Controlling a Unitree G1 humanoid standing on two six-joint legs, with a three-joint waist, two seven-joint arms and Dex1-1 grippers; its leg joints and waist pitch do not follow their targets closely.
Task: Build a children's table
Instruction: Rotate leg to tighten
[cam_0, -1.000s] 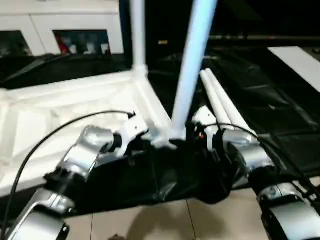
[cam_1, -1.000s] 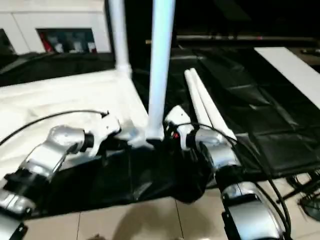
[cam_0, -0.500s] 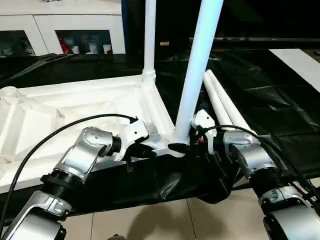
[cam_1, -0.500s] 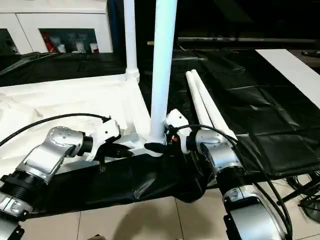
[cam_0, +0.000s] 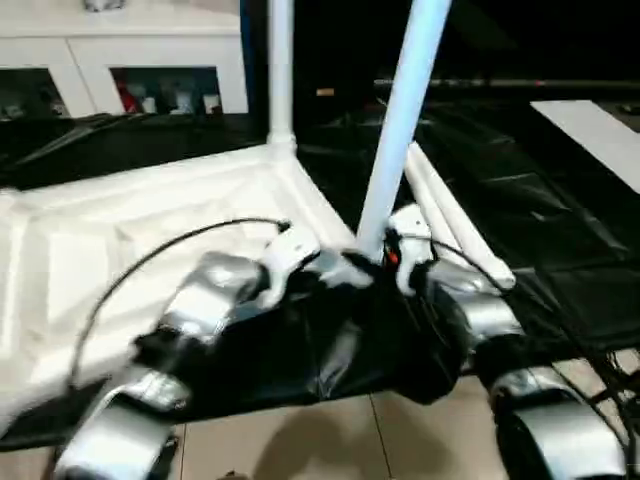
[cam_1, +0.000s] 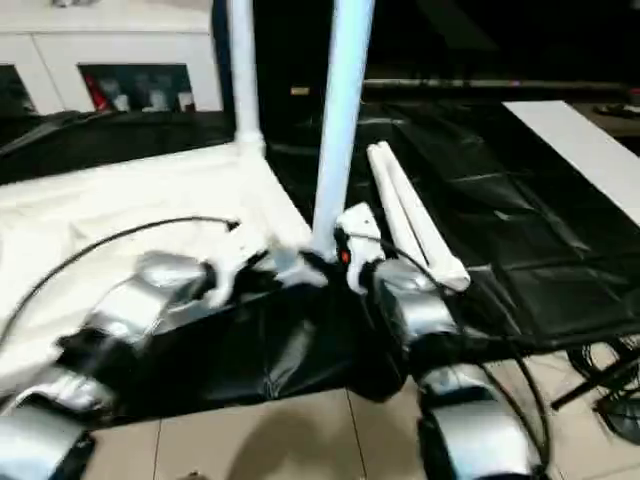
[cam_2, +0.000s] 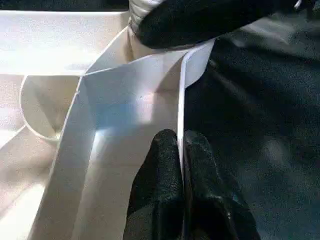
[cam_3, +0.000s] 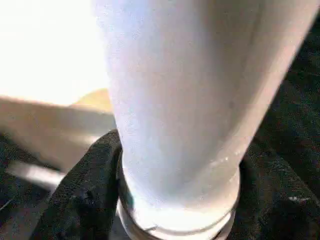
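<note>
Now the near leg (cam_0: 398, 130), standing in the near corner socket of the upturned tabletop (cam_0: 130, 230), is seen leaning less than half a second ago. It is clasped at its base by the right gripper (cam_3: 165, 200), while the tabletop's rim is pinched by the shut left gripper (cam_2: 181, 150). The leg is judged nearly seated; two spare legs (cam_0: 455, 225) remain lying just beside on the black cloth (cam_0: 560, 230).

tabletop (cam_0: 150, 230) lies on work table (cam_0: 560, 240) to my left | two legs stand in its right-side corners: near (cam_0: 400, 120), far (cam_0: 279, 70) | two spare legs (cam_0: 450, 215) lie right of it
</note>
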